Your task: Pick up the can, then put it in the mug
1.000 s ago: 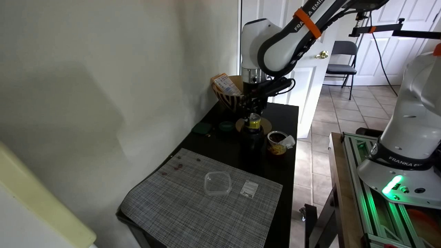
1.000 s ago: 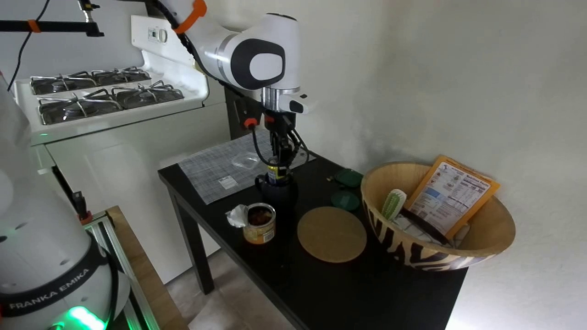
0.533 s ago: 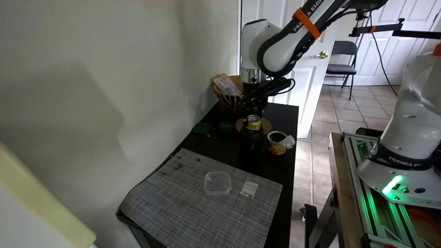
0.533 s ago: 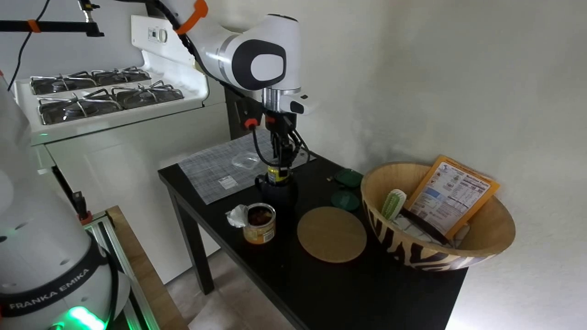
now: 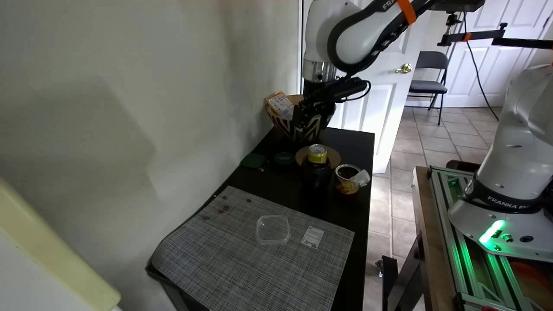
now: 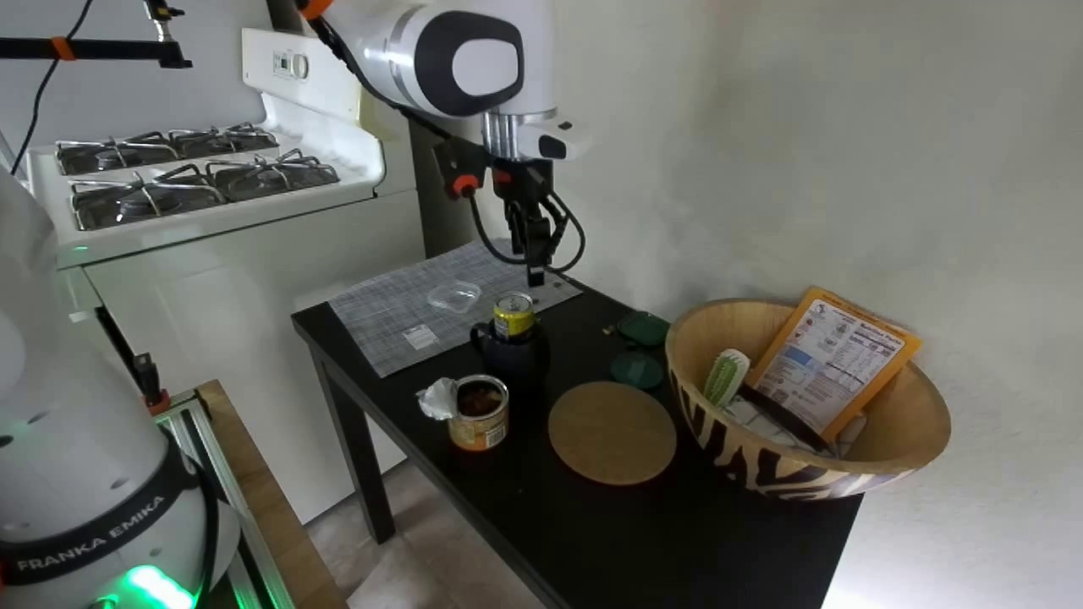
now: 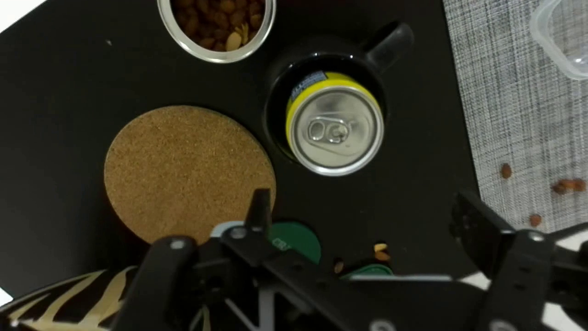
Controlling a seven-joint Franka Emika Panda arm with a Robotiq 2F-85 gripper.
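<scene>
The yellow can (image 7: 334,131) stands inside the dark mug (image 7: 390,48), its silver top with the pull tab poking out above the rim. Both exterior views show the same, the can (image 6: 513,315) looking upright or nearly so in the mug (image 6: 518,362). Its lower part is hidden by the mug wall. My gripper (image 7: 363,207) hangs above the table with its fingers spread wide and nothing between them. In an exterior view the gripper (image 6: 536,275) is higher than the can and apart from it, toward the wall.
Beside the mug stands an opened tin (image 6: 478,419) of nuts with peeled foil. A cork disc (image 6: 612,433), green lids (image 6: 637,370) and a large zebra-patterned bowl (image 6: 795,469) share the table. A clear container (image 6: 454,296) lies on the grey mat (image 6: 389,292).
My gripper has let go of the can and risen away from it. The can has sunk slightly and stays in the mug.
</scene>
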